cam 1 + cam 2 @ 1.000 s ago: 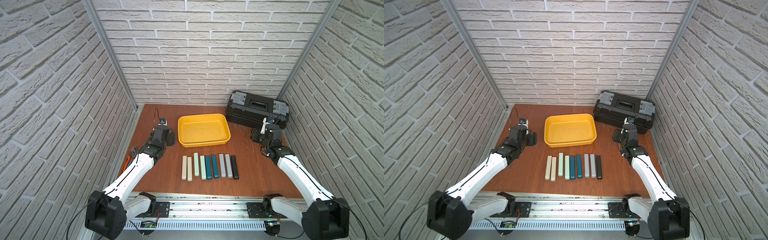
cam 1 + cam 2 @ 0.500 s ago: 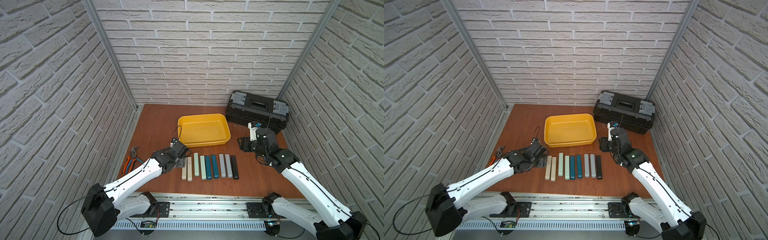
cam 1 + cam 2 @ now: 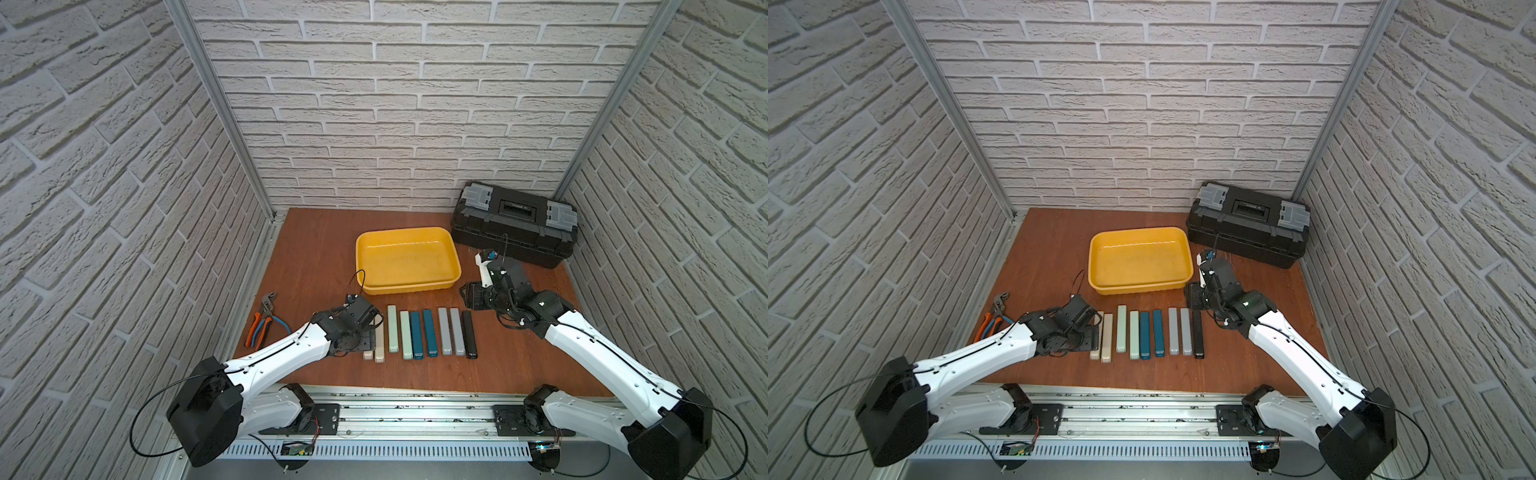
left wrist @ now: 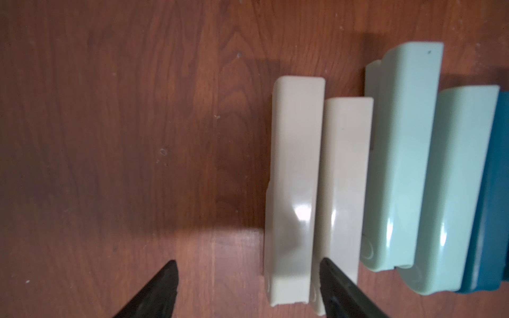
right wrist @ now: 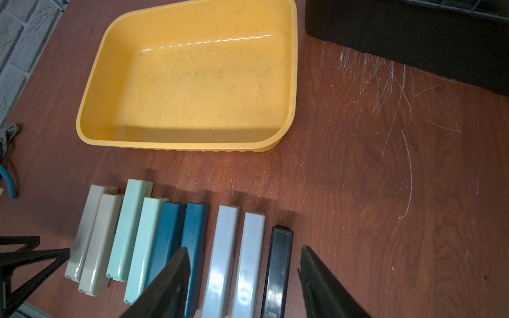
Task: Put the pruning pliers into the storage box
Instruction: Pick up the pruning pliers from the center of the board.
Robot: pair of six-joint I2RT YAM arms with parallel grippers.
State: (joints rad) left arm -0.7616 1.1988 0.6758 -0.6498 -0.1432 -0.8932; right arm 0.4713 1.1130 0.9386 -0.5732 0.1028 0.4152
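Beige bar (image 3: 379, 347) partly hidden under left end effector (image 3: 362, 344) in both top views

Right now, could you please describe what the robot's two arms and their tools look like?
Both the left arm and right arm have glossy white shells, black joints and thin black cables looping outside. The left tool and right tool carry black, wedge-shaped fingers.

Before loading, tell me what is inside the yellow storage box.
Nothing shows inside the storage box: its floor is bare in the right wrist view and both top views. Only a thin strip behind the near rim is hidden. The pruning pliers lie outside, on the table.
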